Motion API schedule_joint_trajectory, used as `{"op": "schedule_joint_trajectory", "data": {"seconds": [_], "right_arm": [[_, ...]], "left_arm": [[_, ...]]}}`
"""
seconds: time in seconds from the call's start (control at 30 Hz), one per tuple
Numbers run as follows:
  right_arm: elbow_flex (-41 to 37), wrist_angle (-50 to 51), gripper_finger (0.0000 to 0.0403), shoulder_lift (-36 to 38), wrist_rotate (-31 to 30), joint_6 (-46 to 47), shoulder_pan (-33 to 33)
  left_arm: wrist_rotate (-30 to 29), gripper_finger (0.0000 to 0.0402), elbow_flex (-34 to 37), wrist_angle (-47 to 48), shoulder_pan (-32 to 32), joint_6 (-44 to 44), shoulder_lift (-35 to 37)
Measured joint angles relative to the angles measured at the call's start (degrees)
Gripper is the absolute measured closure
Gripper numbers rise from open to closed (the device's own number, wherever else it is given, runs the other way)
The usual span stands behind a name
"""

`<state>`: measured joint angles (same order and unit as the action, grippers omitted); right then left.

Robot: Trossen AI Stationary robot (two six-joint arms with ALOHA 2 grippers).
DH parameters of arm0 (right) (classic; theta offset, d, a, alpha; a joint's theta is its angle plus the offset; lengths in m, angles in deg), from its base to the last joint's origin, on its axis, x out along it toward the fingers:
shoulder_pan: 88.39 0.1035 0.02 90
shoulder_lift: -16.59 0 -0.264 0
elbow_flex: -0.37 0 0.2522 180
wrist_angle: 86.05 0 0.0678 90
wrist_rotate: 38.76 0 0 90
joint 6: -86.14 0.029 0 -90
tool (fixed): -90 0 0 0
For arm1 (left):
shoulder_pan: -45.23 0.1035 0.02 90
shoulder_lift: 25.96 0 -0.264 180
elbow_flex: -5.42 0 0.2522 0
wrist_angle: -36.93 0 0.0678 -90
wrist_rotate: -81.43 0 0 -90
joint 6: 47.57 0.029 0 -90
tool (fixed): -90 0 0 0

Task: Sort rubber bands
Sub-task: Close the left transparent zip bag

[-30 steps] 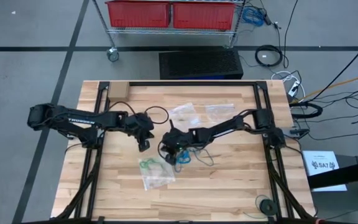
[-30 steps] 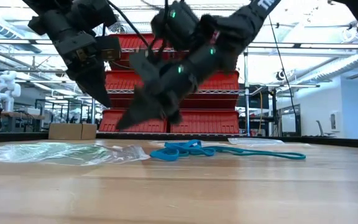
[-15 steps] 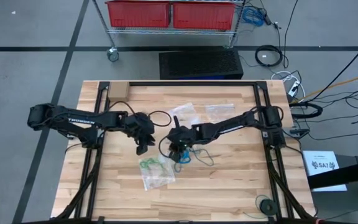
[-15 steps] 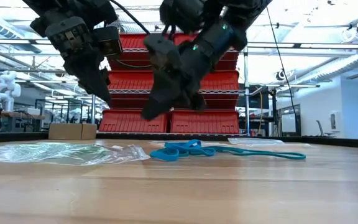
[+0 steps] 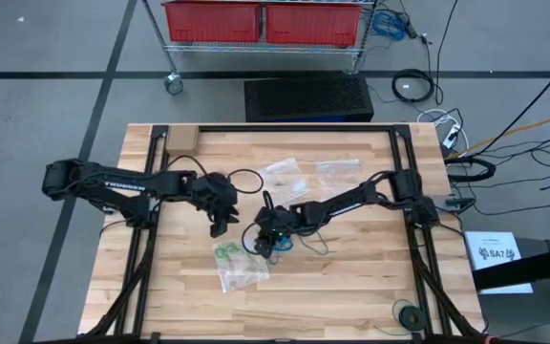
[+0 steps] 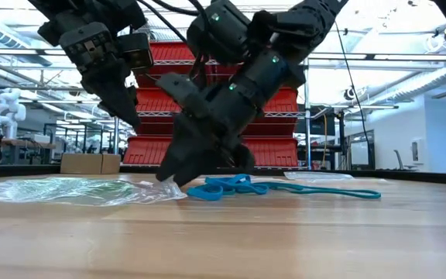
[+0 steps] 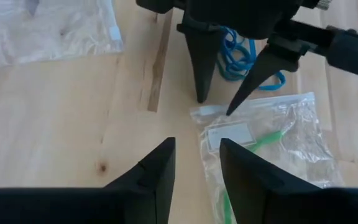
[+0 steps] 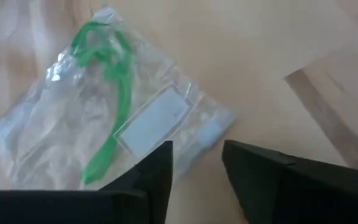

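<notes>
Low view is showing the right gripper [image 6: 178, 177] dipping, fingers parted and empty, at the mouth of the clear flat plastic bag [image 5: 240, 268] with green rubber bands [image 8: 107, 74] inside. Left gripper [image 5: 218, 227] is hovering nearby, open, empty. Pinching just one film edge looks smartest.

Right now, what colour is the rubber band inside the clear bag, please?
Green rubber band; right wrist view shows it best.

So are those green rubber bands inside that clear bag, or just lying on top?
Inside, it seems: the green rubber bands show through the clear bag, under its crinkled plastic and beside its white label.
</notes>
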<state>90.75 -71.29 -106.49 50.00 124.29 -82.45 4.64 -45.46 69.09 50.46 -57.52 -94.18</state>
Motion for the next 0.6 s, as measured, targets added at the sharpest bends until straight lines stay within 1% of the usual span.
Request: {"op": "schedule_joint_trajectory", "data": {"seconds": [0.07, 0.17, 0.23, 0.27, 0.37, 0.47, 0.6], "right_arm": [[0.0, 0.02, 0.0296, -0.11, -0.47, -0.62, -0.03], [0.0, 0.06, 0.0347, -0.25, -3.02, -2.53, 0.26], [-0.07, -0.6, 0.0384, -0.32, -3.57, -4.59, 0.23], [-0.07, -1.24, 0.0393, -0.39, -3.74, -5.48, 0.21], [-0.09, -1.78, 0.0394, -0.46, -3.8, -6.7, 0.19], [-0.18, -1.72, 0.0401, 0.05, -4.98, -8.6, 0.25], [-0.2, -1.45, 0.0402, 2.58, -6.5, -11.48, 0.3]], "left_arm": [[-0.09, 0.0272, 0.0, 0.05, 0.0, 0.01, 0.0], [-0.24, 0.0272, 0.0, 0.03, 0.0, -0.05, 0.0], [-1.7, 0.0272, 0.0, 0.05, 0.0, -0.17, 0.0], [-2.77, 0.0273, 0.0, 0.05, 0.0, -0.2, 0.0], [-4.66, 0.0284, 0.0, 0.05, 0.0, -0.13, 0.0], [-4.74, 0.0304, 0.0, -0.11, 0.04, -0.01, 0.0], [-3.74, 0.0337, 0.0, -0.49, 0.02, 1.0, 0.0]]}}
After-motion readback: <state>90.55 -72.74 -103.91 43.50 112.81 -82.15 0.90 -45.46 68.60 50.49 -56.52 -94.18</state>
